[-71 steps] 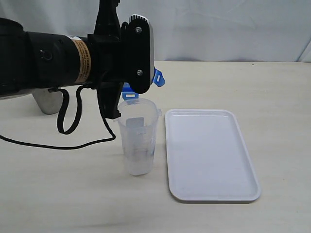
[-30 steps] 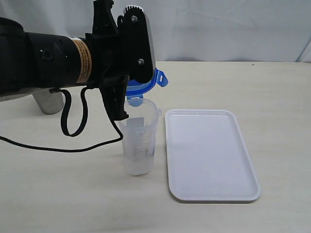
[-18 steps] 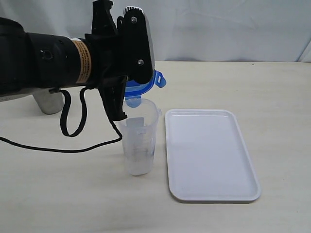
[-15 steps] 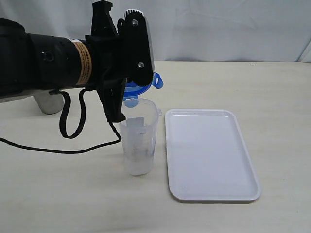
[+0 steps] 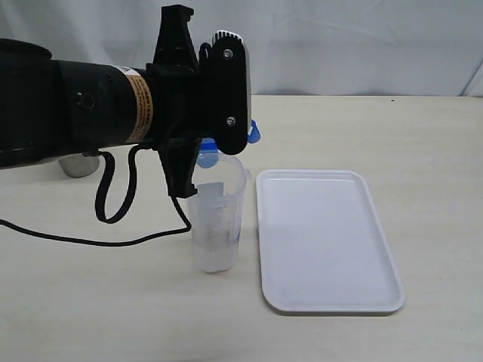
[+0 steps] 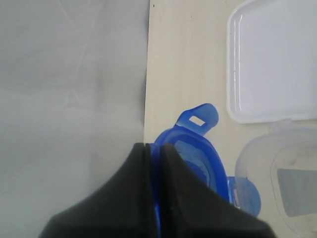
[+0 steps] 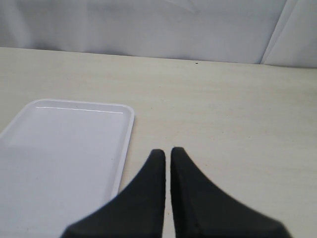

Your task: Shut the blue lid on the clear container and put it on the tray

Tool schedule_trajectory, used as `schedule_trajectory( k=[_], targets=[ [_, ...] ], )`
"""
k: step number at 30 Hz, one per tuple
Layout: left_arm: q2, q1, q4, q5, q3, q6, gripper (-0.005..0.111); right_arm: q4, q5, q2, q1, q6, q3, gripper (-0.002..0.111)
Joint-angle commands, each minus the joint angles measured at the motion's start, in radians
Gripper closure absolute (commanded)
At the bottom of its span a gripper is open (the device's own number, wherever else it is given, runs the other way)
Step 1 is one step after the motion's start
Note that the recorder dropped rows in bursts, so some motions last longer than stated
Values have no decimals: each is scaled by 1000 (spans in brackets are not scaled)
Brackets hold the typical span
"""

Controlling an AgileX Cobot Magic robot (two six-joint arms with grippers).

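The container (image 5: 217, 219) stands upright on the counter (image 5: 423, 151) just left of centre in the exterior view, its mouth uncovered. Its wall is see-through and carries a pale rectangular mark; whether anything lies at its cloudy bottom I cannot tell. The tray (image 5: 324, 237) lies flat just to its right, close beside it but not touching, showing its plain white floor.

The lid (image 5: 253, 132) is not on the container. The left hand (image 6: 152, 148) is clenched on the lid's edge, holding it tilted above the container's rim, and one flap sticks out free. In the exterior view only small blue bits show, at the right edge of the arm and just over the rim. The black left arm with its wrist camera fills the upper left and hides the rest of the lid. A black cable (image 5: 113, 211) loops down from the arm to the counter. A grey cup (image 5: 75, 164) shows partly behind the arm at the left.

The right hand (image 7: 167, 153) is clenched on nothing, above bare counter near the tray's long edge.
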Motion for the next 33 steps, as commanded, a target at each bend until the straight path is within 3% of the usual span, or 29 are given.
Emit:
schedule_trajectory(
  k=[1,10,16,19,23,24,28,33],
  targets=[
    [-3,-2,2,24,-7,-7,107,1,-3,-4,-7,-5,3,104],
    [-2,12,68,1,-9,-13,107,1,-3,-4,-7,-5,3,104],
    [-2,58,219,24,-9,-123,107,1,-3,-4,-7,-5,3,104],
    [-2,61,391,73,-9,-259,107,1,-3,-4,-7,-5,3,104],
    [2,61,758,229,-9,-645,107,1,-3,-4,-7,-5,3,104],
    [7,61,758,274,-11,-733,107,1,-3,-4,-7,-5,3,104],
    [7,50,758,289,4,-771,107,1,-3,-4,-7,-5,3,104],
    [7,-42,758,377,59,-741,107,1,-3,-4,-7,-5,3,104]
  ],
)
